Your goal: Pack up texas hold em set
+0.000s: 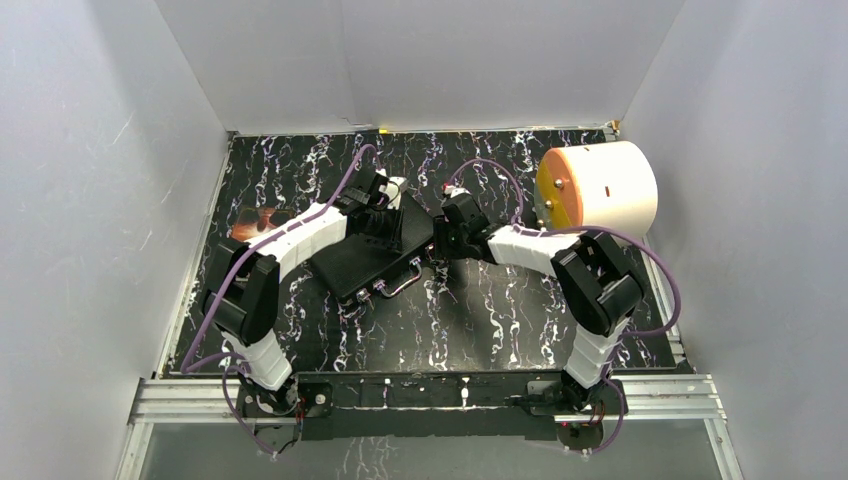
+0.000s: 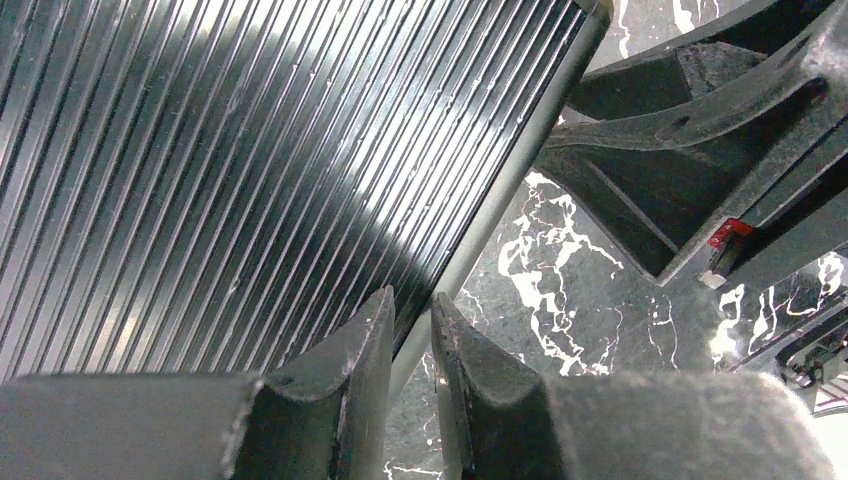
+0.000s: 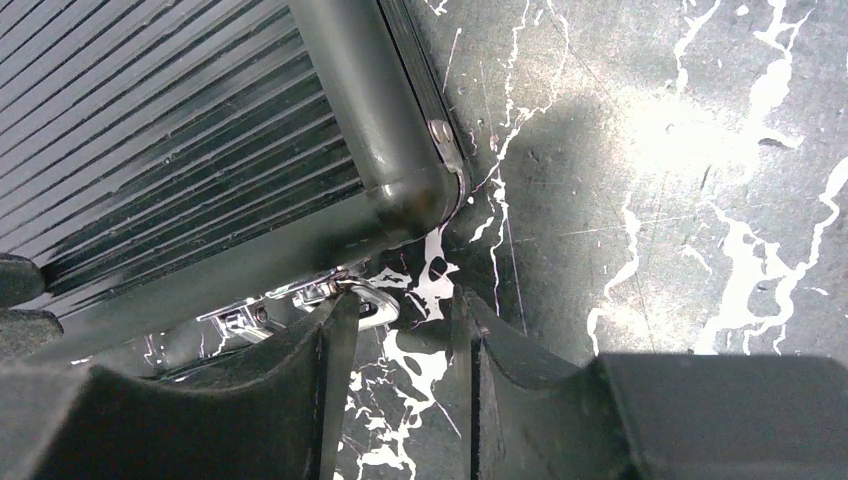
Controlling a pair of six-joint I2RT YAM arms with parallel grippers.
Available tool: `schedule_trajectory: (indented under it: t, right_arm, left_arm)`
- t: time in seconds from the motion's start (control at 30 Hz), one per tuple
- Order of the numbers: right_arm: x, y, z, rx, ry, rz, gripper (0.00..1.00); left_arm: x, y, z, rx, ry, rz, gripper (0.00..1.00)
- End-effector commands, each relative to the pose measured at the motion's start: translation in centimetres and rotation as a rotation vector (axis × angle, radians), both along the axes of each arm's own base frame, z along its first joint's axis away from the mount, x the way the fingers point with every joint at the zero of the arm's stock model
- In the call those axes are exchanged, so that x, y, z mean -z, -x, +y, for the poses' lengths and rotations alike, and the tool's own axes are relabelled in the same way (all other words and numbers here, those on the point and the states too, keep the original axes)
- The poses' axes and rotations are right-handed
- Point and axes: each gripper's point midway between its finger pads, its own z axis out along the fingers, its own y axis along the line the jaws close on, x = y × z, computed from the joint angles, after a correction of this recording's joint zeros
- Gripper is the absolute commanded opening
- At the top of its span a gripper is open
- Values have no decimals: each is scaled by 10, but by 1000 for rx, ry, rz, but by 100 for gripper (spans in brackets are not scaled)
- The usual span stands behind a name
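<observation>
The black hard case [image 1: 372,258] lies closed on the marbled table, its silver latches and handle on the near edge. Its ribbed lid fills the left wrist view [image 2: 230,170] and shows in the right wrist view [image 3: 170,130]. My left gripper [image 1: 392,196] is over the case's near edge; in its own view [image 2: 410,330] the jaws stand a narrow gap apart astride the rim, holding nothing. My right gripper [image 1: 441,228] is open at the case's right corner [image 3: 405,315], its left finger [image 3: 330,350] beside a silver latch [image 3: 300,298]. Chips, cards, dice and buttons are out of view.
A big white cylinder with an orange face [image 1: 597,190] lies at the back right. A dark brown booklet [image 1: 262,218] lies at the left behind my left arm. White walls close in the table on three sides.
</observation>
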Motion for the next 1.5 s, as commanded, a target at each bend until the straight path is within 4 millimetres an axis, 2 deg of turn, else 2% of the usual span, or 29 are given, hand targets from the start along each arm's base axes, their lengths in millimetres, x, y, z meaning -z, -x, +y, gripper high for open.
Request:
schedule_trajectory:
  t: [0.0, 0.13, 0.2, 0.37, 0.43, 0.53, 0.7, 0.83, 0.97, 1.07, 1.13, 1.27, 1.37, 1.47]
  right_arm:
    - [-21, -19, 2, 10, -45, -150, 48]
    - [-47, -13, 0, -3, -108, -226, 50]
    - [-53, -11, 3, -28, -141, -251, 51]
    - [-49, -6, 9, -63, -156, -224, 48]
    - [-46, -4, 9, -69, -149, -205, 46]
    - [-52, 2, 12, -95, -166, -205, 45]
    - [-67, 17, 12, -124, -189, -171, 46]
    - [-74, 35, 17, -171, -220, -131, 47]
    - [-79, 54, 35, -235, -236, -99, 49]
    - [-83, 67, 55, -289, -252, -83, 50]
    - [-87, 75, 70, -323, -264, -73, 50]
    - [-99, 89, 101, -400, -298, -63, 49]
    - [-102, 101, 122, -465, -329, -25, 49]
    - [-95, 110, 138, -504, -324, 16, 49]
  left_arm:
    - [18, 25, 8, 2, -34, 89, 20]
    - [13, 23, 5, 4, -17, 71, 20]
    - [14, 23, 4, 6, -13, 76, 19]
    - [17, 25, 6, 2, -17, 84, 19]
    - [13, 25, 8, -2, -20, 74, 19]
    - [4, 23, 14, -28, -37, 34, 19]
    - [-31, 6, 49, -174, -129, -110, 34]
    - [-52, 5, 73, -303, -146, -191, 57]
    - [-49, 24, 103, -462, -188, -186, 71]
    - [-41, 43, 124, -572, -216, -157, 74]
    - [-34, 53, 133, -604, -231, -144, 71]
    - [-37, 62, 150, -632, -267, -155, 62]
    - [-33, 69, 152, -626, -265, -135, 58]
    - [-24, 75, 153, -640, -265, -100, 57]
